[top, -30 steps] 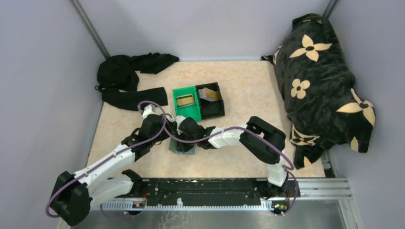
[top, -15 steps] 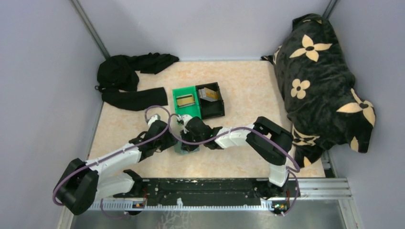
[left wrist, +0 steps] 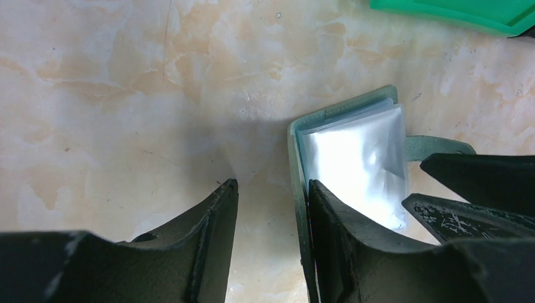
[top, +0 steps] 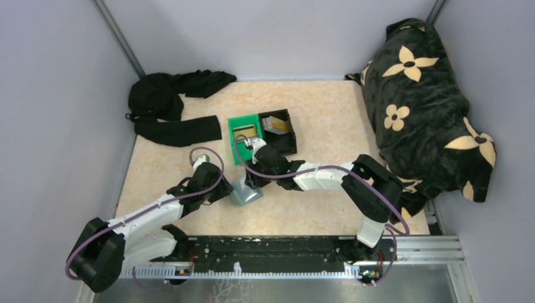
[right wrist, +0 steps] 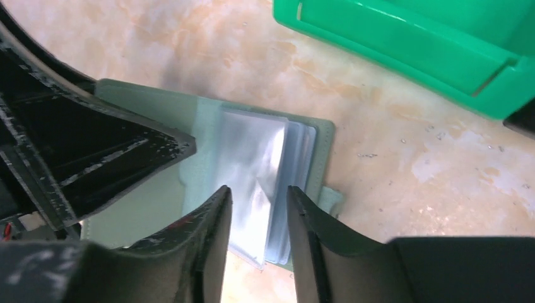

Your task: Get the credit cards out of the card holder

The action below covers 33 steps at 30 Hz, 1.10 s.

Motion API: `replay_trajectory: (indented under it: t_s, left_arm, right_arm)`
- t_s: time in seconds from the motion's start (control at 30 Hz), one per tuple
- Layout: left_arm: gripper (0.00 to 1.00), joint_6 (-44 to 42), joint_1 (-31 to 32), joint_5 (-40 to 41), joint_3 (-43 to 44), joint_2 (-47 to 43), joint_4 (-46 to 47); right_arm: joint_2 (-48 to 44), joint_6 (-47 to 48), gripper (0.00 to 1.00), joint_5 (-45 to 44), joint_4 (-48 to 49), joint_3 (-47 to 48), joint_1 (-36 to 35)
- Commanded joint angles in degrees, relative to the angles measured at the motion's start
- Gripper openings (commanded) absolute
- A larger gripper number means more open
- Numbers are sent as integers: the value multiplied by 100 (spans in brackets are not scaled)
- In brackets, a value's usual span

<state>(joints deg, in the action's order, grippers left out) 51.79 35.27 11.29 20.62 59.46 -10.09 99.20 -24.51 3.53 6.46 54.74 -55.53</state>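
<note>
The grey-green card holder (top: 246, 194) lies open on the table, its clear plastic sleeves (right wrist: 255, 154) fanned upward. My left gripper (top: 231, 192) is open at its left edge. One of its fingers (left wrist: 340, 233) rests on the card holder (left wrist: 353, 142) and the other stands on bare table. My right gripper (right wrist: 258, 189) hovers open just above the sleeves with nothing between its fingers; in the top view it (top: 251, 178) is right behind the holder. One tan-gold credit card (top: 244, 131) lies in the green bin and another card (top: 277, 124) in the black bin.
The green bin (top: 237, 146) and black bin (top: 287, 144) stand side by side just behind the card holder. Black clothing (top: 170, 107) lies at the back left. A large dark flowered cushion (top: 429, 107) fills the right side.
My right gripper has opened and drawn up and back from the card holder towards the bins. The left arm has slid a little nearer and stays at the holder's left edge.
</note>
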Motion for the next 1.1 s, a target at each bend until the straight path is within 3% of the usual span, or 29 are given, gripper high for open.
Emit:
replay_trajectory:
  t_s: [0.0,0.17,0.27,0.33,0.7,0.8,0.9,1.07]
  left_arm:
    - [52,-142,11,-70,-165,77,-336]
    - [52,-155,7,-126,-199,122,-221]
    - [52,-175,7,-142,-186,174,-170]
    - [52,-201,7,-159,-165,198,-124]
    - [52,-275,7,-271,-198,162,122]
    - [51,-309,7,-346,-232,162,256]
    - [51,-325,7,-439,-229,170,352]
    - [51,-354,7,-461,-240,162,371]
  right_arm:
    - [80,149,43,-98,-161,21,41]
    - [170,127,41,107,-3,-145,41]
    - [204,109,26,386,121,-170,39]
    - [205,88,22,614,218,-161,33]
    - [92,-124,21,1444,715,-128,-55]
    - [169,-207,12,1550,881,-126,-55]
    - [384,-239,12,1733,940,-24,-63]
    - [649,-349,27,1903,1169,3,-55]
